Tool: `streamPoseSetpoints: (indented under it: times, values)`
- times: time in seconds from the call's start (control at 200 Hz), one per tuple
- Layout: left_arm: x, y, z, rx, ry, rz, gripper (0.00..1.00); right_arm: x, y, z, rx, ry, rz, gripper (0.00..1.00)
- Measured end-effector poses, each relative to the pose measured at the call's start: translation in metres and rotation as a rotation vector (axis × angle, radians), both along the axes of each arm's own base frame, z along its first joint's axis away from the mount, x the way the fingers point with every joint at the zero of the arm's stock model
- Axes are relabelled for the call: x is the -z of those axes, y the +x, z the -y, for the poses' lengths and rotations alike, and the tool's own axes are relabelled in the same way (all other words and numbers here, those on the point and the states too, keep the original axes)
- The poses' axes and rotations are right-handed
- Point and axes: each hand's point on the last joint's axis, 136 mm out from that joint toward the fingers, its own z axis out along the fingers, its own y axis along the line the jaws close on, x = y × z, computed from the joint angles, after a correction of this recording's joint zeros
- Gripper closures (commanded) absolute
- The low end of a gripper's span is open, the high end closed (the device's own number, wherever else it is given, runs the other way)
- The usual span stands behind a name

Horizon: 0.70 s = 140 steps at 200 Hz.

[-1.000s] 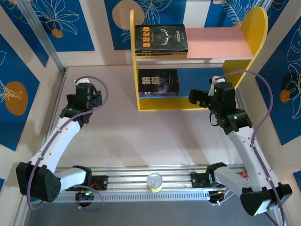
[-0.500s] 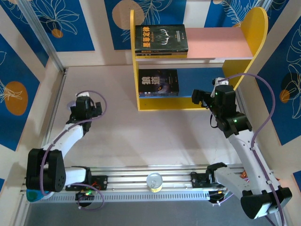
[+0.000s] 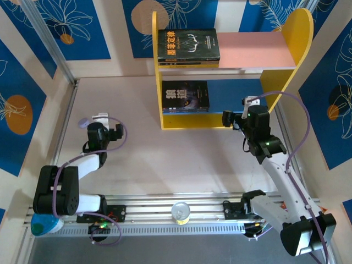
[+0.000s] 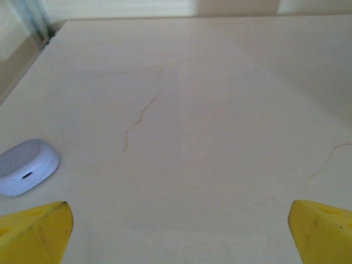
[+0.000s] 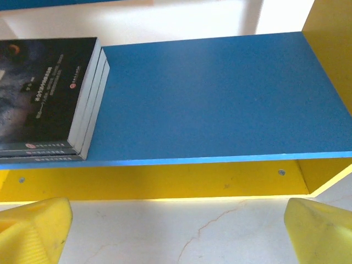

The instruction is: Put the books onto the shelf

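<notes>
The shelf [image 3: 289,55] is seen standing upright at the far edge of the table [image 3: 176,159]. It is built of yellow side panels, the right one round-topped, with a pink board [image 3: 256,50] above and a blue board [image 5: 220,93] below, which is closed at the front by a low yellow lip.

The books in view are laid flat at the left end of each tier. On the pink board, a black book [image 3: 188,45] with yellow Chinese characters and a pale antlered deer head is laid on a second volume, of which only a yellowish edge is shown. On the blue board, a stack [image 5: 47,93] is topped by a black cover with white characters and a dim animal face. Pale page edges of thin volumes are seen beneath it, but their count cannot be told.

The right gripper [image 3: 239,113] is held just in front of the lower tier. Its yellow fingertips are spread wide and nothing is gripped.

The left gripper [image 3: 100,125] is held low over the left part of the table, well apart from the shelf. Its fingers are likewise spread wide around bare tabletop. A small white case [image 4: 26,166] is seen lying near its left fingertip.
</notes>
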Motion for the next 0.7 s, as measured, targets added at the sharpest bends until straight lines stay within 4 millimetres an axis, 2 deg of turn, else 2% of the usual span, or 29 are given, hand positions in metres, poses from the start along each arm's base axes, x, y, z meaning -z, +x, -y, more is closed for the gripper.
streamPoseSetpoints:
  times: [0.19,0.425,0.7]
  values:
    - [0.007,-0.007,0.009,0.057,-0.001,0.06,0.0,0.002,0.006,-0.003,-0.025,-0.02,0.023,0.01]
    - [0.051,-0.008,0.009,0.061,0.001,0.006,0.0,0.013,0.011,-0.01,-0.073,-0.028,0.035,0.01]
    - [0.034,0.007,0.008,0.053,0.004,0.051,0.0,0.044,0.016,0.001,-0.057,0.017,0.062,0.01]
